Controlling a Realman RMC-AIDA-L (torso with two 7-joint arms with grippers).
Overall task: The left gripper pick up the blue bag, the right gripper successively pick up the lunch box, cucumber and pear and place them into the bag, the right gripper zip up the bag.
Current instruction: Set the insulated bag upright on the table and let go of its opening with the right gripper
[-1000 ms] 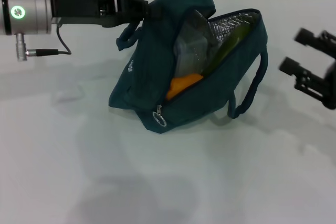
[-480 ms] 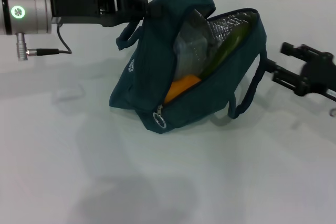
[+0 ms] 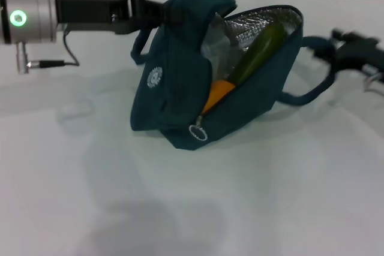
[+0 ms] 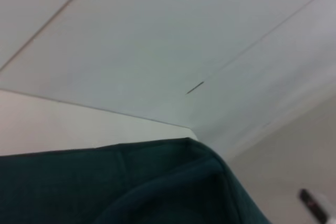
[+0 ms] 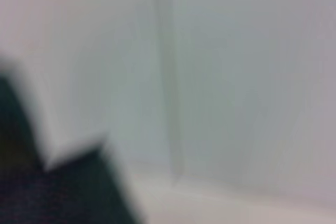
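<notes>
Change since the earlier frames: the black two-fingered right gripper [image 3: 333, 45], previously off to the right and clear of the bag, now sits at the right-hand loop handle, which is drawn out sideways toward it. Whether its fingers are apart or pinching the handle cannot be told; motion blur hides them. The bag's mouth gapes wider and the whole bag has shifted slightly right and up.

Item: dark teal-blue fabric lunch bag [image 3: 174, 97] with padded loop handles and silver foil lining. It rests on the white table [image 3: 180, 208] near the centre, tipped on its side, with the open mouth facing right and upward. A small white round logo shows on the left face. The metal ring zipper pull [image 3: 197, 132] hangs at the lower end of the unzipped opening.

Holder: the black two-fingered left gripper [image 3: 157, 14], on a silver cylindrical wrist with a green light, reaches in horizontally from the left, its fingers closed on the bag's upper left edge.

Contents, visible through the opening: a long, smooth dark green cucumber [image 3: 259, 52], long axis diagonal, lower end down left, upper end toward the far right corner of the mouth; an orange-yellow pear [image 3: 217, 92] below it, near the zipper end; a clear plastic lunch box [image 3: 217, 46] behind, to the cucumber's left.
</notes>
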